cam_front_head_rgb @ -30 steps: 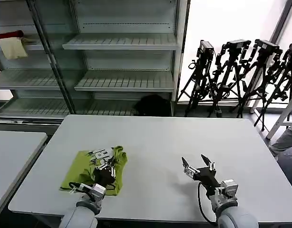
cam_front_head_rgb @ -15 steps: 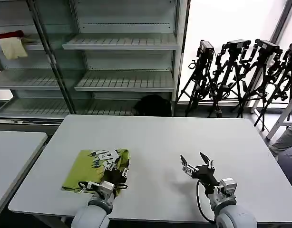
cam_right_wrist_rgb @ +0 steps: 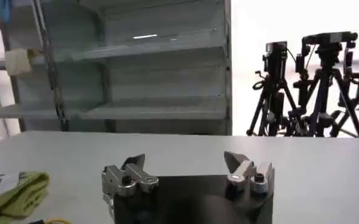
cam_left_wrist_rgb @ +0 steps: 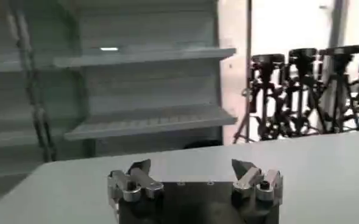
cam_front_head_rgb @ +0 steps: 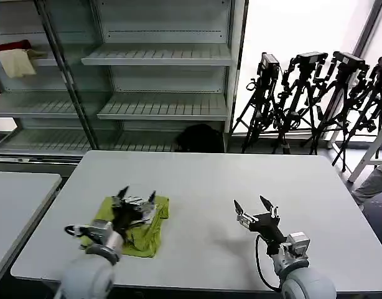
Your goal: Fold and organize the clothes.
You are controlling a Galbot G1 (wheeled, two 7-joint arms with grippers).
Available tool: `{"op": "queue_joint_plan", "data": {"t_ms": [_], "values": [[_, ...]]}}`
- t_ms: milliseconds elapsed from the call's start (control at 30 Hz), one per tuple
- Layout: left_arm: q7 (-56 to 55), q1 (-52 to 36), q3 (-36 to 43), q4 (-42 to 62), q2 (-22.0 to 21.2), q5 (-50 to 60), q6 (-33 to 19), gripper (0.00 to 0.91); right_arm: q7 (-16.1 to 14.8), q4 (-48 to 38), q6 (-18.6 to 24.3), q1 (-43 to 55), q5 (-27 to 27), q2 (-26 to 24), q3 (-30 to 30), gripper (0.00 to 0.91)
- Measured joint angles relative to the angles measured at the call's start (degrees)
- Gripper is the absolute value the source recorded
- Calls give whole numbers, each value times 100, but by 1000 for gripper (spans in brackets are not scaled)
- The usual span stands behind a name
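Left claw (cam_front_head_rgb: 135, 195) released, fingers spread, hovering over the far edge of the lime-green T-shirt (cam_front_head_rgb: 141, 229); grasping nothing. T-shirt lies folded into a compact bundle on the grey table (cam_front_head_rgb: 203, 180), near the front left edge, printed side up. Right claw (cam_front_head_rgb: 254, 204) also released and empty, held above bare table on the right, well apart from the T-shirt.

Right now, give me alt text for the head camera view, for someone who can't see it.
A folded lime-green T-shirt lies near the front left of a grey table, with the left pincer open above it. The right pincer hangs open over bare tabletop to the right. Behind stand metal shelves and a row of black tripods.
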Motion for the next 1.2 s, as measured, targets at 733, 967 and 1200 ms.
{"op": "queue_joint_plan", "data": {"t_ms": [733, 967, 1200], "values": [[585, 604, -1295, 740, 339, -826, 185, 907, -24, -66, 8, -74, -104, 42, -20, 907], [680, 642, -1345, 1035, 344, -988, 173, 907, -43, -135, 14, -45, -105, 53, -54, 907], [694, 557, -1308, 1176, 278, -1274, 245, 907, -57, -180, 23, -34, -114, 65, -79, 907]]}}
